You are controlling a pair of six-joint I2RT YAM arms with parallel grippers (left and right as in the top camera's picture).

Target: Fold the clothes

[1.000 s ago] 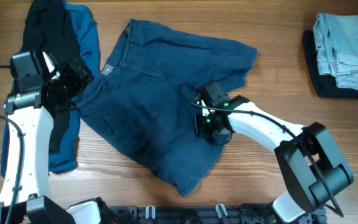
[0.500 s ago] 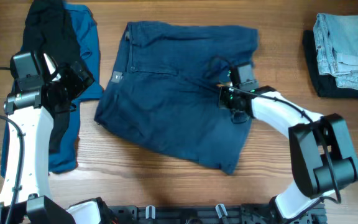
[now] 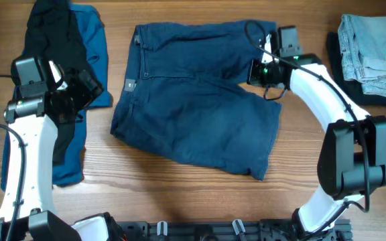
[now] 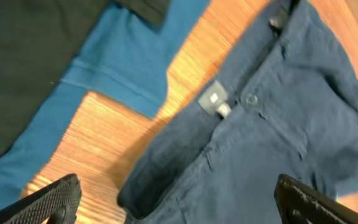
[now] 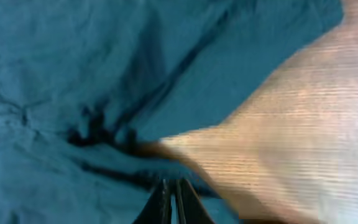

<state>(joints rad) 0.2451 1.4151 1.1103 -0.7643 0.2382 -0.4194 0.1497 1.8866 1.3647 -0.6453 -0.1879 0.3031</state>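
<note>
Two arms are at the table (image 3: 179, 191), but neither has hold of anything. The dark blue shorts (image 3: 193, 114) lie spread out in the middle, with the waistband (image 3: 137, 67) at 9 o'clock and the legs toward 3 o'clock. The right gripper (image 3: 263, 70) sits at the 2 o'clock edge of the shorts. Its fingers are pressed tight together with nothing between them, above the cloth. The left gripper (image 3: 84, 88) hangs at 9 o'clock with its fingers spread wide, holding nothing, over the black cloth (image 3: 55, 33) and the bright blue cloth (image 3: 94, 40).

I think the pinch is small, so the cloth could slip out if the arm lifts fast. A later pinch may hold only the top layer, and then the fold would come out crooked. Nothing pins the waistband, so a pull could slide the whole shorts along instead of folding them, maybe toward the folded pile (image 3: 370, 47) at 2 o'clock.
</note>
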